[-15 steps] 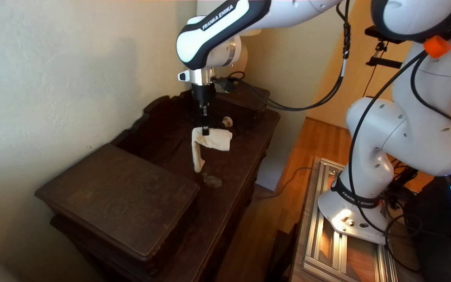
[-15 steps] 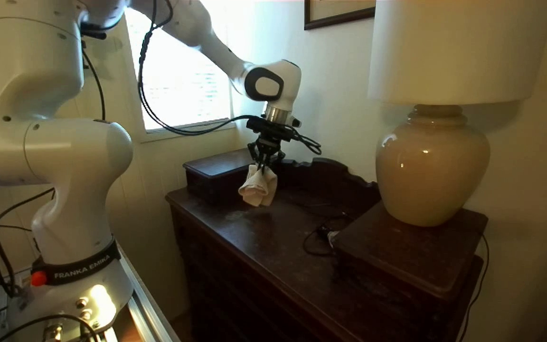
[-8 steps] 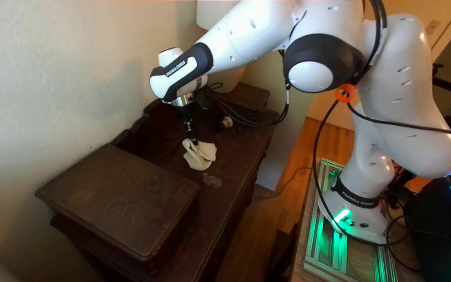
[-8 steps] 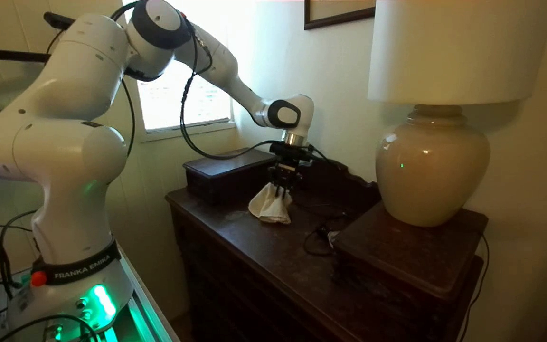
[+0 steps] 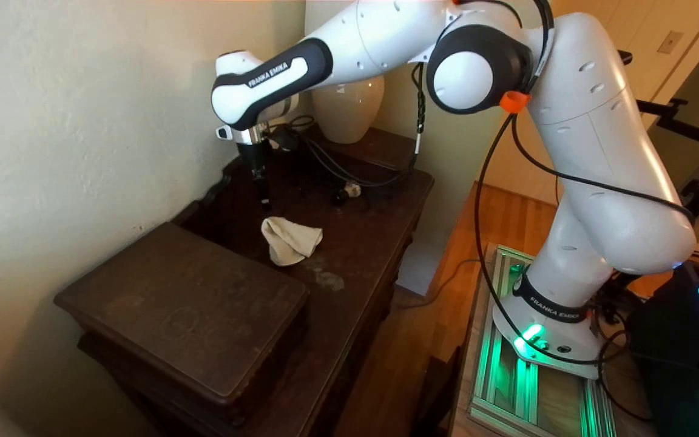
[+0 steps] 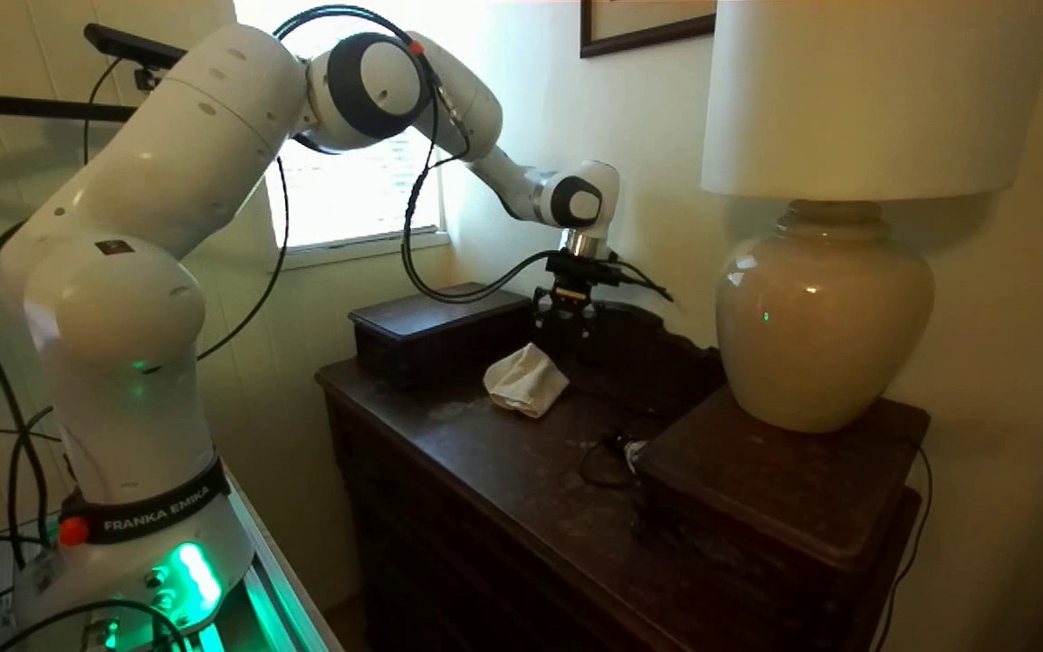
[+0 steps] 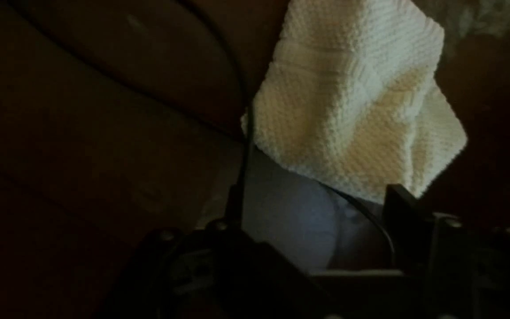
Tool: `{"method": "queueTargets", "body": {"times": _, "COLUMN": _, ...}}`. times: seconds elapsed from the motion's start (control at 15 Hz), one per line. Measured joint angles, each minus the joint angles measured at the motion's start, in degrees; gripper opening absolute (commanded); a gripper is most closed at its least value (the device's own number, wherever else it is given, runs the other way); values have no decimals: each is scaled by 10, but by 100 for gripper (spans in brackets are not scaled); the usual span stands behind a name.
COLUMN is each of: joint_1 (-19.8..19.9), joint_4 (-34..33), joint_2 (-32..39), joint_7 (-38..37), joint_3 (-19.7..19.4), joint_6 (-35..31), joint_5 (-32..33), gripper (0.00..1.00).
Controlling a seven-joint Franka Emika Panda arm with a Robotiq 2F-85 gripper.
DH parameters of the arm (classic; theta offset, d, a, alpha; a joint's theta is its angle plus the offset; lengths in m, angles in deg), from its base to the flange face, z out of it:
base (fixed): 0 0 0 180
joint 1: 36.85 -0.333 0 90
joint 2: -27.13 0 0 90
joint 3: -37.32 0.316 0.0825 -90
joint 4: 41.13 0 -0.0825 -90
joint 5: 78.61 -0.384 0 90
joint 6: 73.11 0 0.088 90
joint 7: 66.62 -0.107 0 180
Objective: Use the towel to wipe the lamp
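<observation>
The cream towel [image 6: 527,380] lies crumpled, with a raised fold, on the dark dresser top; an exterior view shows the same towel [image 5: 292,241] near the wall-side box. My gripper [image 6: 563,324] hovers just above and behind it, clear of the cloth and nearer the wall. In the wrist view the gripper's fingers [image 7: 399,199] stand wide apart with no cloth between them, and the towel [image 7: 348,97] spreads out beyond the tips. A lamp with a glossy beige base [image 6: 825,317] and a white shade stands on the raised end box; the arm partly hides it in an exterior view.
The dresser [image 6: 503,462] has a raised box [image 5: 179,309] at one end and a box under the lamp [image 6: 793,480] at the other. A carved back rail [image 6: 639,326] runs along the wall. A plug with cord [image 5: 352,189] lies near the lamp's box.
The towel, held in the gripper a second ago, came down onto the dresser and was let go. The fingers spread, and the gripper drew back toward the wall.
</observation>
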Motion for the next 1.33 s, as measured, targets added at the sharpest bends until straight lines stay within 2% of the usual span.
{"method": "queueTargets", "body": {"times": 0.13, "joint_1": 32, "joint_4": -12, "joint_2": -21, "joint_7": -23, "joint_3": 47, "joint_6": 19, "joint_5": 23, "gripper": 100}}
{"method": "queueTargets", "body": {"times": 0.4, "joint_1": 52, "joint_4": -8, "joint_2": -38, "joint_7": -94, "joint_3": 94, "joint_6": 21, "joint_5": 42, "gripper": 100}}
{"method": "queueTargets", "body": {"times": 0.8, "joint_1": 32, "joint_4": 56, "joint_2": -82, "joint_7": -290, "joint_3": 100, "joint_6": 21, "joint_5": 140, "gripper": 100}}
{"method": "queueTargets", "body": {"times": 1.07, "joint_1": 11, "joint_4": 133, "joint_2": -159, "joint_7": -407, "joint_3": 100, "joint_6": 18, "joint_5": 182, "gripper": 100}}
{"method": "queueTargets", "body": {"times": 1.33, "joint_1": -4, "joint_4": 213, "joint_2": -248, "joint_7": -491, "joint_3": 111, "joint_6": 9, "joint_5": 203, "gripper": 100}}
